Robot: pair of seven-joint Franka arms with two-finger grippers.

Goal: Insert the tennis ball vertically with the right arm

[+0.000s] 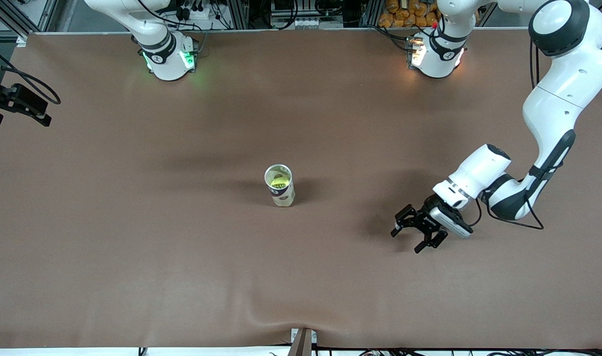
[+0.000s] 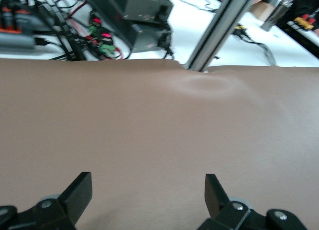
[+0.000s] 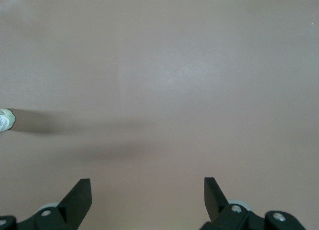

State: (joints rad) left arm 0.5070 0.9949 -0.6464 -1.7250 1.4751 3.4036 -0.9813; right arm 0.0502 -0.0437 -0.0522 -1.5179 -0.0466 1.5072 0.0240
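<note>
**One ball sits inside the upright tube**

One clear tube (image 1: 280, 185) stands upright near the middle of the brown table (image 1: 132, 222), and the yellow-green tennis ball (image 1: 278, 182) lies inside it, seen through the open top. Toward the left arm's end of the table from the tube, the left gripper (image 1: 406, 240) hangs low over bare cloth with its fingers (image 2: 79, 191) spread wide and nothing between them. The right gripper (image 3: 147, 197) is at the edge of the front view; its wrist view shows it over bare table, its fingers (image 3: 79, 195) parted and empty, with the tube's base (image 3: 6, 120) just showing at the edge of that view. The right arm's base (image 1: 168, 57) and gripper show in the front view, well apart from the tube
</note>
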